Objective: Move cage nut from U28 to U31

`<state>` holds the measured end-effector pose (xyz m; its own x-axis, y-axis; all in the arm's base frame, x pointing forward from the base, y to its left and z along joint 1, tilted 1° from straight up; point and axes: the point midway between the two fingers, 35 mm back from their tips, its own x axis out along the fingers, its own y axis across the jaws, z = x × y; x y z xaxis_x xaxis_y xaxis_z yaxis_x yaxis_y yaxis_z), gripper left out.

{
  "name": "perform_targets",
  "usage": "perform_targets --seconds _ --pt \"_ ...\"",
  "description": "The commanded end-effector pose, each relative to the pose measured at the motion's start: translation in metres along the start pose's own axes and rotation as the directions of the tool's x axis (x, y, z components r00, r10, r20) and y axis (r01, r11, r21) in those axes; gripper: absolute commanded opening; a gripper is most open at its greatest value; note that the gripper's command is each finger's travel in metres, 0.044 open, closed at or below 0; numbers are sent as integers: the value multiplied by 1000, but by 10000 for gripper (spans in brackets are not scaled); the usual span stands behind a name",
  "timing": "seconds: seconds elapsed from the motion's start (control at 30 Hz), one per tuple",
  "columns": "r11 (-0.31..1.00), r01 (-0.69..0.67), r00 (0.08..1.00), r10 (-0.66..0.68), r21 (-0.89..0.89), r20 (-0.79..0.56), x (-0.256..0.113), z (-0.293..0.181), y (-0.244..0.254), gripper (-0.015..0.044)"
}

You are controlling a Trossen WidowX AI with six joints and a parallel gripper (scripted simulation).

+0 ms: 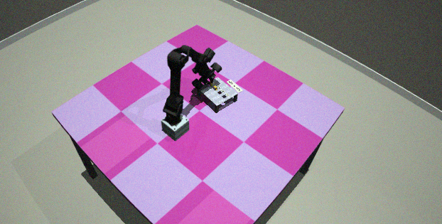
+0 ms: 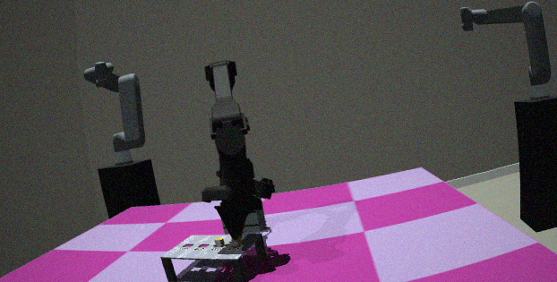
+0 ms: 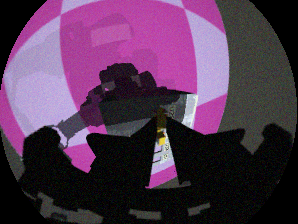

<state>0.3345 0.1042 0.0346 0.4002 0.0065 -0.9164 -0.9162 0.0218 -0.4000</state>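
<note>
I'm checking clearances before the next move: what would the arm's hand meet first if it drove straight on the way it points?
Probably the rail plate, just beneath the hand's tips, though the remaining gap is unclear.
</note>
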Motion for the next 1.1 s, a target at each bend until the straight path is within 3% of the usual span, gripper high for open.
perform_targets --seconds 0.0,1.07 --pt "1000 5 1000 -5 -2 8 -2 2 -2 37" --pt "1000 -4 1000 4 -2 8 -2 2 -3 37"
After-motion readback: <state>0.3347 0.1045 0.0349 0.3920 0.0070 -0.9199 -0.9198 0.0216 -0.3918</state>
